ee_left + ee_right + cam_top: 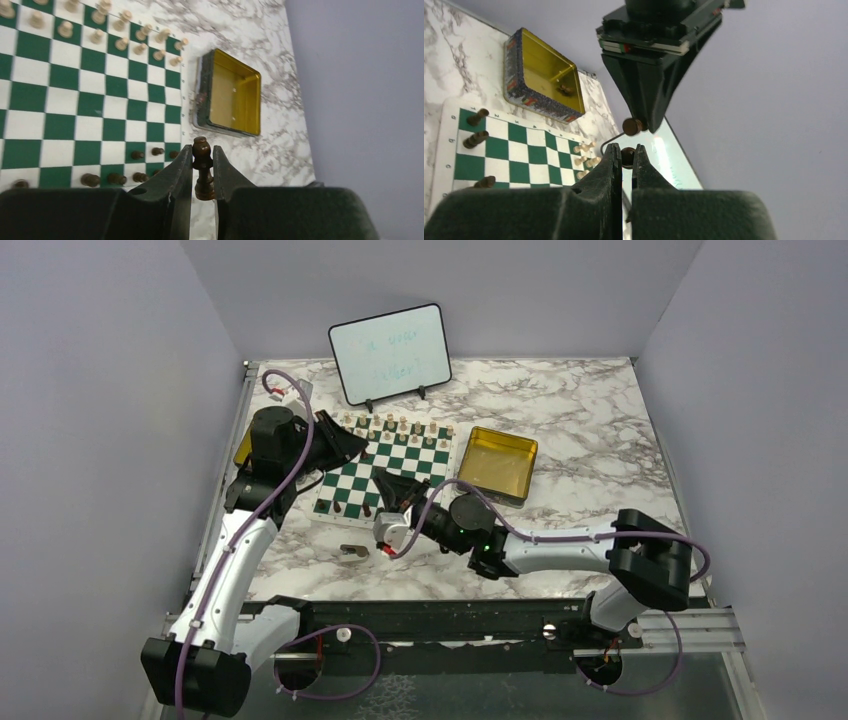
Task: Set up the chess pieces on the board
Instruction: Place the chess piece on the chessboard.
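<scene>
I had both arms reaching in over the chessboard, a green-and-white checked mat on the marble table. The left gripper was closed narrowly around a dark brown chess piece, which stood upright between the fingers with its round head level with their tips. From overhead, this claw hung above the board's far left corner.

The right gripper sat over the near edge of the board. Its fingers were almost together, pinching a second dark piece, of which only a small round part showed. In the right wrist view, the left claw hung just ahead, with the round base of its piece facing the camera.

Light tan pieces stood in two rows along the far side of the board. A few dark brown pieces stood along the near side.

One gold tin lay just beside the board's right edge. Another gold tin lay off the left side, with one dark piece inside. A whiteboard stood propped behind the board. A small brownish scrap lay on the marble in front of it.
</scene>
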Controlling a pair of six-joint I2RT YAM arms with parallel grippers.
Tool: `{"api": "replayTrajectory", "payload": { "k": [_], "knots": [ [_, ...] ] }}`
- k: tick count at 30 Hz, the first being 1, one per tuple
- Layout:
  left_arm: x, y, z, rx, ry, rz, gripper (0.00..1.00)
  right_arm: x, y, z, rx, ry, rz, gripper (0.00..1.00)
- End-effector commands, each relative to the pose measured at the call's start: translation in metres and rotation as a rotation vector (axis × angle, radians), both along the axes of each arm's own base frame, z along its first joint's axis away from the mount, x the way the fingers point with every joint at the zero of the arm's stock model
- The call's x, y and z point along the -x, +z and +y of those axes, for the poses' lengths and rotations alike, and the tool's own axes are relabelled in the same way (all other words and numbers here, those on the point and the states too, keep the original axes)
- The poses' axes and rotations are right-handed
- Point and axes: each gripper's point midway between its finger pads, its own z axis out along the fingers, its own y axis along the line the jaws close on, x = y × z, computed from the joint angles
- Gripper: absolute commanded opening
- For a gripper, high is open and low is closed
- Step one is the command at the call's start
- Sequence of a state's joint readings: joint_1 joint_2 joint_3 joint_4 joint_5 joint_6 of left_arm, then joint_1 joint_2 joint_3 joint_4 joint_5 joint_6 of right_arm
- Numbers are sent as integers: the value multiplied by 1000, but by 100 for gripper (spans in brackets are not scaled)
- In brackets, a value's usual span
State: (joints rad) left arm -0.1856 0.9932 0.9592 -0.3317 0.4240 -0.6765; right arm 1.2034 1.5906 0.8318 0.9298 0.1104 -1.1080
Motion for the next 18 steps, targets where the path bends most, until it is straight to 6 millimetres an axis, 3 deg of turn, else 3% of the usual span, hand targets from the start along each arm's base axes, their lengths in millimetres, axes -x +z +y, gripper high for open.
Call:
{"api": "replayTrajectory", "payload": {
  "k": [1,9,18],
  "knots": [
    [-17,12,35,-171,155,-108,12,0,17,-10,-170,-22,227,1],
    [-23,4,61,-322,243,-138,12,-6,1,-5,-266,-69,566,1],
    [-19,-14,94,-468,352,-126,12,-38,-47,3,-262,-210,874,1]
  ]
}}
